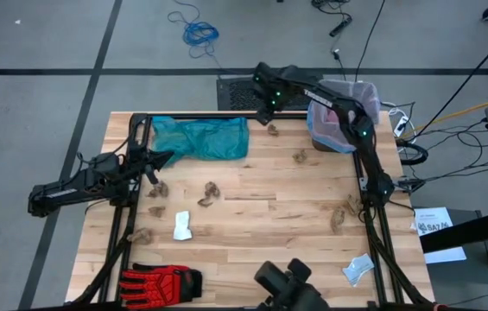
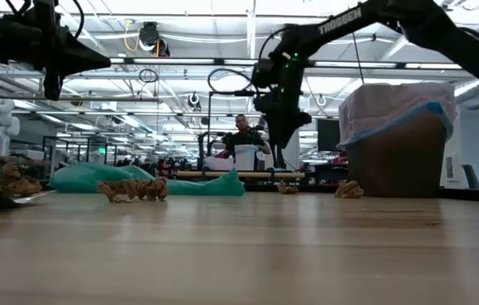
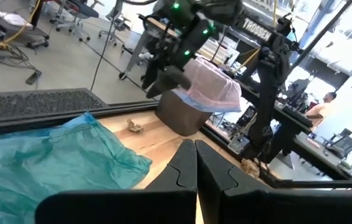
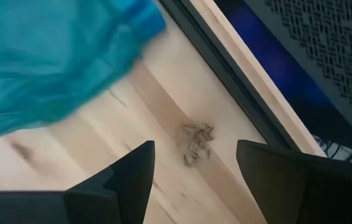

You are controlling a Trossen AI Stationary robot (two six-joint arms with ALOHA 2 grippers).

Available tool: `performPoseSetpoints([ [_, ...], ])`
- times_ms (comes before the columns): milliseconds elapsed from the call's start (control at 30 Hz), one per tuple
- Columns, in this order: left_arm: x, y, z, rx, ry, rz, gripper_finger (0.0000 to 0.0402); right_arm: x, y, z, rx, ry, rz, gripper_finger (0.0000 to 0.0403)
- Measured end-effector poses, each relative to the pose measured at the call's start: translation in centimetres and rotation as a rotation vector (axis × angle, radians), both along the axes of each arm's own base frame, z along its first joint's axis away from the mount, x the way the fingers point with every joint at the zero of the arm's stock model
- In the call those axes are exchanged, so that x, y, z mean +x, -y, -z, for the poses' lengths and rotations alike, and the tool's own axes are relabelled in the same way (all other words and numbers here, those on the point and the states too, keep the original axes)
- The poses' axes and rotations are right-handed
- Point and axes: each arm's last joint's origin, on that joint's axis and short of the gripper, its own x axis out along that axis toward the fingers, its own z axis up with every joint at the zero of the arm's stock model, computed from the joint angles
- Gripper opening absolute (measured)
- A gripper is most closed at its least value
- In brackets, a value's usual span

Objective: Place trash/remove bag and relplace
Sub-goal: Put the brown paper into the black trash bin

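Observation:
The bag (image 1: 349, 97), a pale pink liner, lines a brown bin (image 2: 394, 161) at the table's far right corner, its rim folded over the bin's top. A crumpled brown paper scrap (image 1: 272, 130) lies on the wood near the far edge, left of the bin. My right gripper (image 1: 269, 108) hangs open above this scrap, pointing steeply down. In the right wrist view the scrap (image 4: 195, 142) shows between the two fingers, clear of both. My left gripper (image 1: 167, 158) waits shut and level at the table's left, beside a teal bag.
A teal plastic bag (image 1: 202, 138) lies spread at the far left. More brown scraps (image 1: 208, 194) (image 1: 340, 216) and white crumpled papers (image 1: 182, 225) (image 1: 358, 269) dot the table. A red and black glove (image 1: 161, 281) lies at the near left edge. A person (image 2: 243, 135) sits beyond the table.

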Motion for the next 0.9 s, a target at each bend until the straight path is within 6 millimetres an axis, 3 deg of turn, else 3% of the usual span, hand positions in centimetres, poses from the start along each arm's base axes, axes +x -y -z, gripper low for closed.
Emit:
performPoseSetpoints([
  [333,0.0,0.0,0.1,-0.003,-0.004,0.004,0.0,0.5,0.8,5.6,0.125,-0.146,-0.027,0.0222],
  [767,0.0,0.0,0.3,-0.008,-0.032,0.006,0.0,0.8,1.9,9.7,0.164,-0.202,-0.007,0.0221],
  [900,0.0,0.0,0.3,-0.008,-0.031,0.006,0.0,1.0,1.9,10.5,0.169,-0.208,-0.006,0.0186],
])
